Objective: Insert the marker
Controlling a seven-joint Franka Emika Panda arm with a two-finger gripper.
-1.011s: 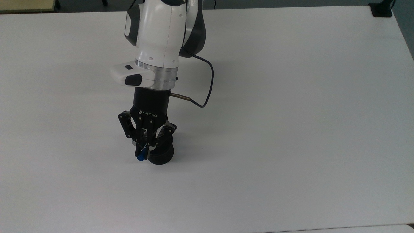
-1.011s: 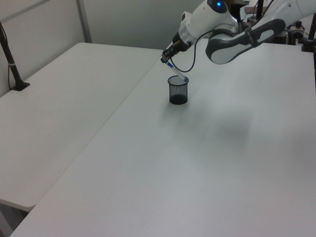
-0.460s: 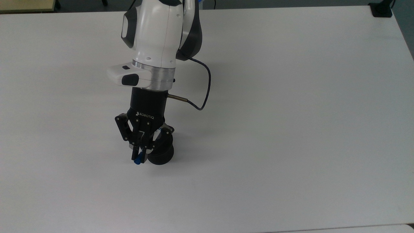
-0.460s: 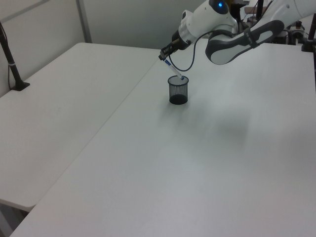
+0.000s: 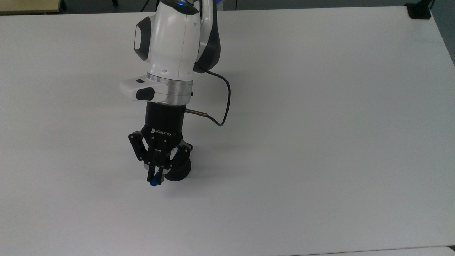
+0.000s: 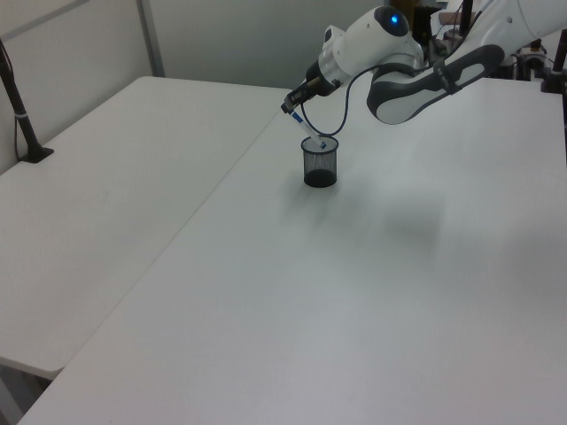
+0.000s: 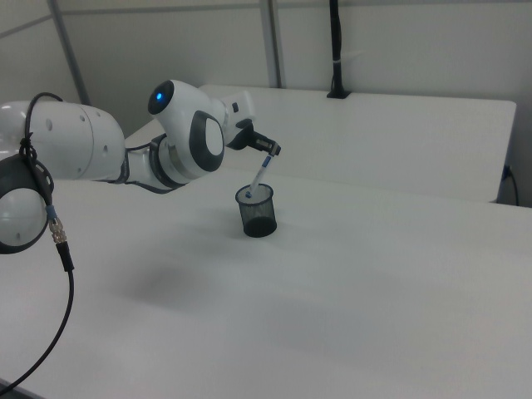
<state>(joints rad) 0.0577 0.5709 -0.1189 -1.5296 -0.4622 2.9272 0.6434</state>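
While the gripper [image 5: 155, 179] hangs above the white table [image 5: 320, 142], its two black fingers are closed narrowly on the upper part of the marker [image 6: 307, 130], so it is holding the marker. In the top view the blue end of the marker [image 5: 154, 183] looks out just under the fingertips, at the top view's left of the cup [image 5: 178, 171].

The marker is tilted, not upright. In the left view its upper end sits in the gripper [image 6: 290, 108], up and toward the left view's left, and the white barrel goes down to the left view's right until the lower end reaches the mouth of the cup [image 6: 320, 164]. There the lower end is at the rim or just inside; I cannot tell how deep it is. In the right view the marker [image 7: 261, 174] leans the other way: the upper end is in the gripper [image 7: 271, 150] at the right view's right, and the lower end meets the opening of the cup [image 7: 257, 211].

The cup is black, made of mesh, and stands upright on the table. The gripper is over and a little beside it, apart from the rim.

The arm [image 5: 170, 46] is white with dark grey parts, and a thin dark cable [image 5: 222, 96] makes a loop from the wrist at the top view's right. In the right view a second white table [image 7: 399, 133] stands behind the first one, and a black post [image 7: 336, 50] is fixed at its far edge.
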